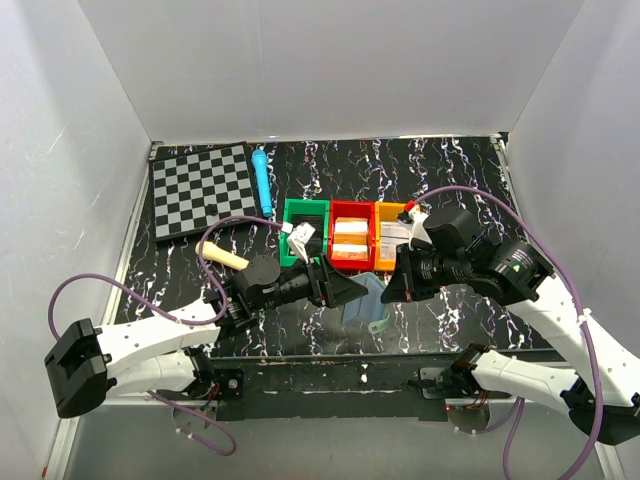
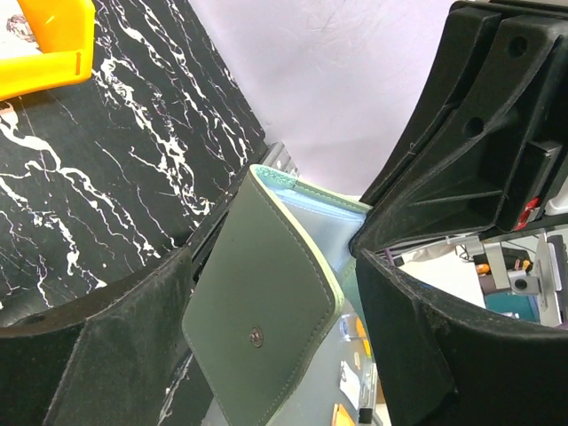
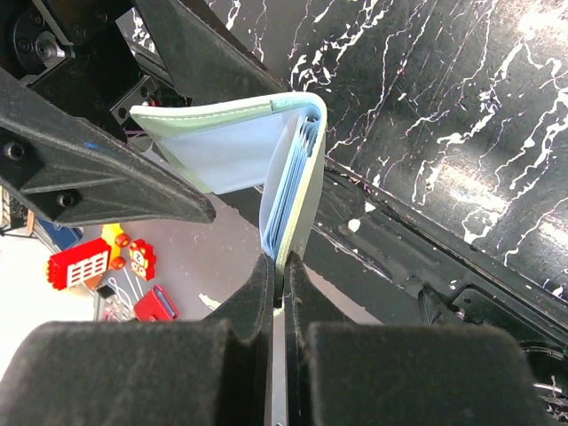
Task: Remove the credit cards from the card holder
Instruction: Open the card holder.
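On wrist views, not overhead: right gripper (image 3: pixel 280 266) clamps card holder (image 3: pixel 231 155), left gripper (image 2: pixel 275 262) gapes around it.

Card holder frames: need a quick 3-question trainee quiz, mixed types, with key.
1. True or false: the right gripper is shut on an edge of the card holder.
2. The left gripper is: A) shut on nothing; B) open, with the holder between its fingers; C) out of every view.
3. Which bin sits between the green bin and the orange bin?

Key: 1 true; 2 B; 3 the red bin.
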{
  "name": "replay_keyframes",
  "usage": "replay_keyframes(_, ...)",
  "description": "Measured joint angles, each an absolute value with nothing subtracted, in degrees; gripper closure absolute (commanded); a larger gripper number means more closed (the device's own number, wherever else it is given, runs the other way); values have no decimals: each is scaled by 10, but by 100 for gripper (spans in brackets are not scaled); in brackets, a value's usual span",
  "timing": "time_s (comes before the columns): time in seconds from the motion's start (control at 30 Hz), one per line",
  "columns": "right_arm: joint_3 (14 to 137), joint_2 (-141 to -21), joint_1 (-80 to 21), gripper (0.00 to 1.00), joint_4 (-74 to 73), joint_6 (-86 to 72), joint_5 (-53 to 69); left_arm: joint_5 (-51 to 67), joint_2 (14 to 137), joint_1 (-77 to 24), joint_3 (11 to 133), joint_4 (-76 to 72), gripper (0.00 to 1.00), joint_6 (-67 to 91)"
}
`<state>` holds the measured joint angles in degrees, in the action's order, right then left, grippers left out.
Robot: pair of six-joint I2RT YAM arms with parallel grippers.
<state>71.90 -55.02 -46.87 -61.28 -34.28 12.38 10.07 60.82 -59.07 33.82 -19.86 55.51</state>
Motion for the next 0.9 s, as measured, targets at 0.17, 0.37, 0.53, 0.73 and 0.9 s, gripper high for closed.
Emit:
replay_keyframes(0.17,719,-550,-469,99,-611,-343,131,104,615,-591,339,-198,67,547)
replay_keyframes(0.37,714,-540,-469,98,-599,-344,146,108,624,-591,342,-178,100,536)
replay_keyframes(0.53,701,-522,-469,73,-585,-347,159,110,610,-593,342,-166,100,546)
replay_keyframes(0.73,669,-506,-469,59,-542,-360,182,99,601,-594,354,-113,100,560)
replay_keyframes(0.9,657,-505,-469,59,-522,-365,193,87,597,-594,379,-67,100,568)
